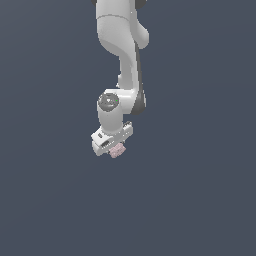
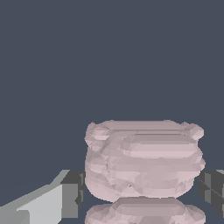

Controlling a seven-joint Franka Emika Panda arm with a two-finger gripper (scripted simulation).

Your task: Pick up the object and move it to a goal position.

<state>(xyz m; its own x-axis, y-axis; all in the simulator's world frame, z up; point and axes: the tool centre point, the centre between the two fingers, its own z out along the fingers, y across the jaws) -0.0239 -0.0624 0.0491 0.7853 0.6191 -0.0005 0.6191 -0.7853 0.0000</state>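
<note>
Well, here is how it stands.
Arm: the white Panda (image 1: 121, 55) reaches down from the exterior view's top edge, its wrist bent so the hand points downward over the plain dark grey bench (image 1: 200, 200).
Gripper: the white gripper (image 1: 116, 150) hangs near the middle of that view, tilted a little.
Lump: the pale pink, bumpy lump (image 1: 117, 151) sits right at the gripper's tips, on the side toward the exterior view's right.
Wrist view: the lump (image 2: 144, 159) fills the space between the two fingers, one pale finger (image 2: 48, 203) on one side and a darker pad (image 2: 214, 188) on the other.
Fingers: wide apart, at the lump's two sides, each pad touching or just beside it.
Below the lump: a second pink shape shows beneath it in the wrist view; I cannot tell whether it is a reflection or part of the lump.
Bench contact: cannot tell whether the lump rests on the surface or hangs clear.
</note>
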